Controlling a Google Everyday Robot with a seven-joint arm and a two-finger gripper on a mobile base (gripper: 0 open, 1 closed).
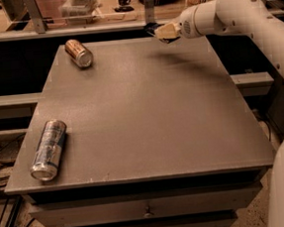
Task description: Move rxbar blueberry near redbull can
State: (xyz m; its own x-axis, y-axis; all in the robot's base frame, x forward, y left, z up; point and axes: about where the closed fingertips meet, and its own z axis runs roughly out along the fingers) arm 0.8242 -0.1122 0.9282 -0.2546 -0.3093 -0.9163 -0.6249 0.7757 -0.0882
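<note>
I see my cream-tan gripper (158, 32) at the upper middle of the frame, on a white arm (237, 7), pinching the dark navy rxbar blueberry (150, 27). At lower left the redbull can (49, 149) is silver with blue panels. The upper-left can (79, 53) is copper-brown on the plain grey table (151, 109).
</note>
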